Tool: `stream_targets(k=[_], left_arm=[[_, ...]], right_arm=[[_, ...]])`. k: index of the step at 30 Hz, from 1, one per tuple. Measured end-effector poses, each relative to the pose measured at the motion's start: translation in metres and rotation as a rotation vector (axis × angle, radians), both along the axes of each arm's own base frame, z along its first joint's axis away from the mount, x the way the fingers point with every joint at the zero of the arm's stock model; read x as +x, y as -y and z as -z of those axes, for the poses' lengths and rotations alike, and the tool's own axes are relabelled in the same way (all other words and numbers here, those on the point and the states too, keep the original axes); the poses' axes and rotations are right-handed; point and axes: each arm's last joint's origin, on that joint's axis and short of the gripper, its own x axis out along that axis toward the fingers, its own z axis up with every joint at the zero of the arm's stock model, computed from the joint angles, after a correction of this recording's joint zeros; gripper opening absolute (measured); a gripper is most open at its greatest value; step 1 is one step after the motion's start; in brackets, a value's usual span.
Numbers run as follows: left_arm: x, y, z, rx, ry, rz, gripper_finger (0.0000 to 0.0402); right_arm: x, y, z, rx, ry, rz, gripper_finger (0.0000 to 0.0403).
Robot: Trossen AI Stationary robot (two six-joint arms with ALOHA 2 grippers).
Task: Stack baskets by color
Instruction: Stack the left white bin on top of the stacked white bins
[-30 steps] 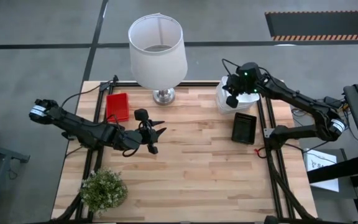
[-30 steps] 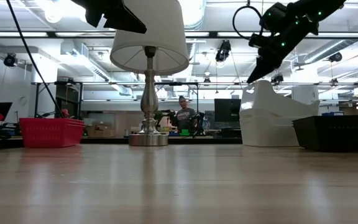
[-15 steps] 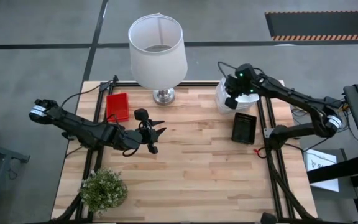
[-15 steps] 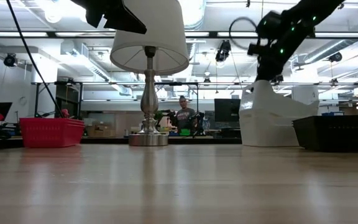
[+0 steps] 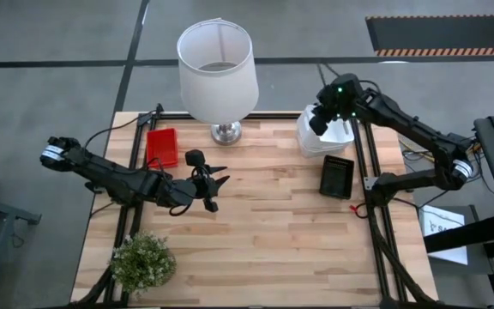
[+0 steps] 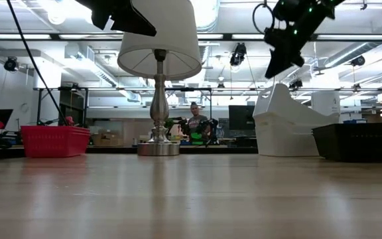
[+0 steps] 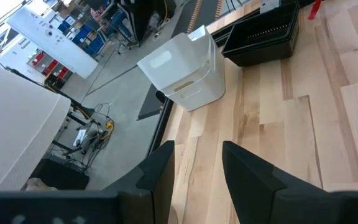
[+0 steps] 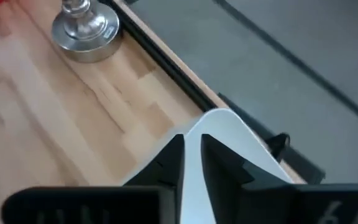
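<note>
At the bench's (image 5: 264, 232) left rear corner sit the red baskets (image 5: 162, 147), nested into one pile close to the edge; how many there are cannot be made out. Toward the front-left corner, well apart from them, stands a plant (image 5: 143, 261). The left arm reaches in from the left edge. Its pincer (image 5: 215, 182) hangs over bare wood about mid-bench, open and holding nothing, and is aimed toward the right side.

Behind it, at the middle of the rear edge, is a lamp (image 5: 218, 73), whose white shade hides most of its metal stem.

At the right rear corner sit the white baskets (image 5: 320, 142), nested. The top one is tilted, with one corner higher than the rest. The right pincer (image 5: 318, 120) hangs over that raised corner and points down at it. This pincer is nearly closed.

Just in front of the white pile, along the right edge, lie the black baskets (image 5: 337, 175), nested flat on the wood.
</note>
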Motion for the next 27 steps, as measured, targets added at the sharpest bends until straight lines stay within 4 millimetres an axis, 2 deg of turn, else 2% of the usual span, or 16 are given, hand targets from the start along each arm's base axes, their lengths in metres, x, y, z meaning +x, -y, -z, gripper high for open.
stream_targets(k=[2,7,12,15,17,21,27], left_arm=[[0.0,0.0,0.0,0.0,0.0,0.0,0.0118],[0.0,0.0,0.0,0.0,0.0,0.0,0.0118],[0.0,0.0,0.0,0.0,0.0,0.0,0.0118],[0.0,0.0,0.0,0.0,0.0,0.0,0.0118],[0.0,0.0,0.0,0.0,0.0,0.0,0.0118],[0.0,0.0,0.0,0.0,0.0,0.0,0.0118],[0.0,0.0,0.0,0.0,0.0,0.0,0.0118]], right_arm=[[-0.002,-0.003,-0.008,0.037,0.002,0.022,0.0058],[-0.008,-0.012,-0.016,0.149,-0.041,-0.048,0.0109],[-0.014,-0.017,-0.007,0.214,-0.121,-0.062,0.015],[-0.02,-0.024,-0.002,0.234,-0.239,-0.162,0.0166],[-0.024,-0.028,0.001,0.247,-0.307,-0.23,0.0171],[-0.025,-0.029,0.009,0.246,-0.333,-0.262,0.017],[-0.026,-0.03,0.035,0.23,-0.403,-0.376,0.0151]])
